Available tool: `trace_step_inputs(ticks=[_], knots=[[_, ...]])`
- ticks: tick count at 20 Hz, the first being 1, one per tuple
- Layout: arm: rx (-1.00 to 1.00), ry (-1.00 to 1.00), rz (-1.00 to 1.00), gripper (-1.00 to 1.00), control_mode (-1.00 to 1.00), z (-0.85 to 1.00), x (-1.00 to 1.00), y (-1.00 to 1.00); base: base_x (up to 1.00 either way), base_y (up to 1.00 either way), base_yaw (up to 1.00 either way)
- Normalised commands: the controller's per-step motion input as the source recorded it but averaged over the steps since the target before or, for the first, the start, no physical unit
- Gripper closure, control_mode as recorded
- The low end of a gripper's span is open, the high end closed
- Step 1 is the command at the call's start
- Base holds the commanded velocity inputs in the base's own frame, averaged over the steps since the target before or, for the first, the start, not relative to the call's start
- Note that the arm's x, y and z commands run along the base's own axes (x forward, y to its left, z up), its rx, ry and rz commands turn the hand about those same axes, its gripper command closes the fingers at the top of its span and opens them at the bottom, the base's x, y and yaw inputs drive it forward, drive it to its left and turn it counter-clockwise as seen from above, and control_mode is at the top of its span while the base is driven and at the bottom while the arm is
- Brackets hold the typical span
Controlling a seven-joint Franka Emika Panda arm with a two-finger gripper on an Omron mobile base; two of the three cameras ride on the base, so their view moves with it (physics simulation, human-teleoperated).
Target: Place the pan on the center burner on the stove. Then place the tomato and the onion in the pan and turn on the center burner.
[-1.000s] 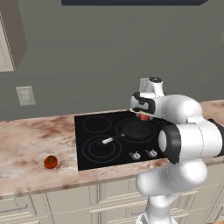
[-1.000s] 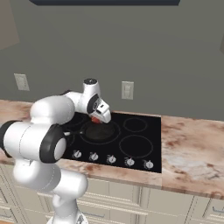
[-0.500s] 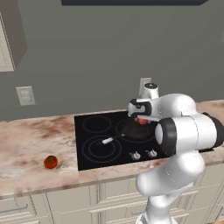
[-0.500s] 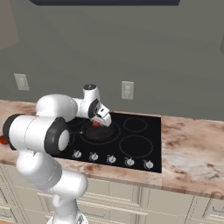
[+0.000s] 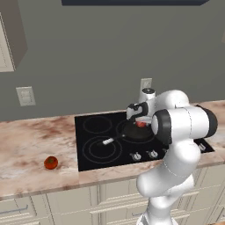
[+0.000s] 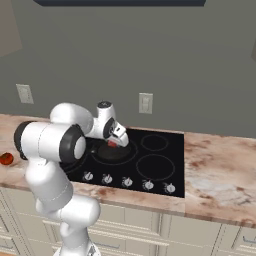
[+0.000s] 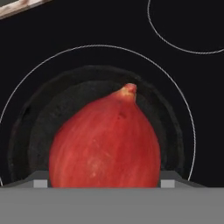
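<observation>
A: What is done so far?
B: The pan (image 7: 100,127) is set on the stove's (image 5: 94,145) center burner.
A: And the onion (image 7: 105,142)?
B: It is gripped between the jaws of the gripper (image 5: 139,117), right above the pan. The tomato (image 5: 51,162) is left well aside; the burner is not yet lit.

A kitchen bench (image 5: 26,149) with a mottled pink-and-cream stone top runs the width of the room. Beneath it sit cream cabinet doors and drawers (image 5: 72,202) with raised panels. Behind it rises a plain grey-green wall (image 5: 88,57). Two white wall plates are mounted on that wall: one (image 5: 25,96) far to the left, another (image 6: 145,103) above the middle of the bench. A pale upper cabinet (image 5: 11,39) hangs at the top left, and a dark hood edge (image 6: 120,2) crosses the top.
</observation>
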Motion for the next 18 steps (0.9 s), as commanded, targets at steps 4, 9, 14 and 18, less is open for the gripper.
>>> trace_step_inputs(ticks=[4,9,14,18], knots=[[0.00,0.00,0.02,1.00,-1.00,-0.23,0.22,0.01,0.00,0.00,0.00],[-0.02,0.00,0.00,1.00,-1.00,-0.22,0.20,0.09,0.00,0.00,0.00],[-0.02,0.00,0.00,1.00,-1.00,-0.19,0.13,0.04,0.00,0.00,0.00],[-0.02,0.00,0.00,1.00,-1.00,-0.16,0.04,0.00,0.00,0.00,0.00]])
